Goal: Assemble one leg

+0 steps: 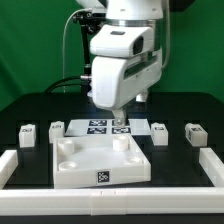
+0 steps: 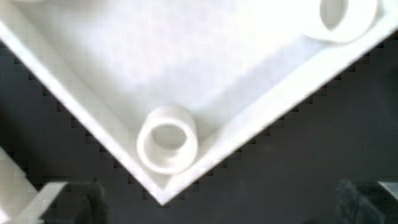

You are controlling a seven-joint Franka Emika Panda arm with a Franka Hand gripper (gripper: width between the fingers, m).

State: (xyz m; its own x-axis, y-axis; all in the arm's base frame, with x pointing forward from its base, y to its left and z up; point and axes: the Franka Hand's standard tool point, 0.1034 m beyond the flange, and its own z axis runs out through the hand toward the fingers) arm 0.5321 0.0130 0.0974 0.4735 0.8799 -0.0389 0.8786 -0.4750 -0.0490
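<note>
Four small white legs with tags stand in a row on the black table: two at the exterior view's left (image 1: 27,135) (image 1: 56,130) and two at its right (image 1: 159,132) (image 1: 194,133). The large white tray-like part (image 1: 85,168) lies in the middle. My gripper (image 1: 120,122) hangs just above the tray's far right corner, open and empty. In the wrist view the tray's corner (image 2: 125,80) fills the picture with one round socket (image 2: 169,137) near its tip and another (image 2: 338,18) further off. My dark fingertips (image 2: 64,205) show wide apart, the gripper (image 2: 214,212) holding nothing.
The marker board (image 1: 100,126) lies behind the tray, under the arm. White rails (image 1: 20,165) (image 1: 212,165) bound the work area at both sides and along the front (image 1: 110,203). A tag (image 1: 104,177) sits on the tray's front wall.
</note>
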